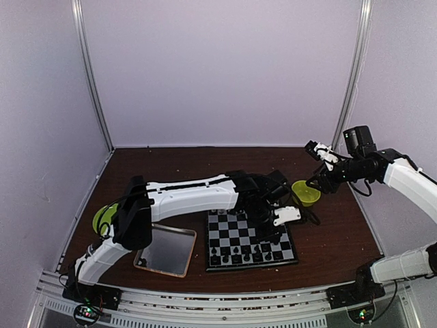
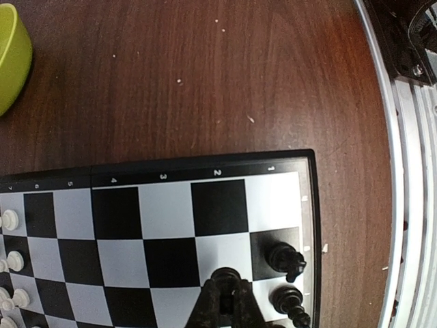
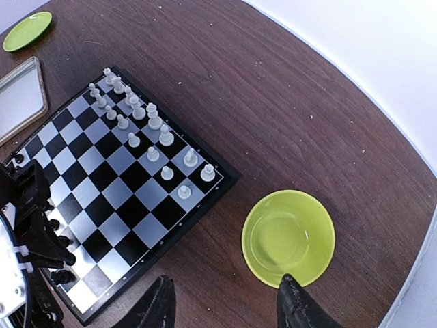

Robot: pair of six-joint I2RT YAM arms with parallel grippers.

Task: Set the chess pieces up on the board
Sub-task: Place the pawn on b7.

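Both arms wear smooth white shells over their long links, broken up by chunky black joint housings. The left arm [image 1: 188,193] has a black elbow block [image 1: 133,222] with thin black cables looping beside it, and its wrist end is a cluster of black parts with one white cover [image 1: 287,215]. The right arm [image 1: 410,179] carries a boxy black camera [image 1: 358,140] by its wrist, and a black cable trails under it. The left base [image 1: 85,313] is a black plate with small lit dots; the right base [image 1: 362,313] shows a green one. The left tool [image 2: 227,290] has slim, dark, scuffed fingers, while the right tool [image 3: 224,287] has thicker matte black ones.
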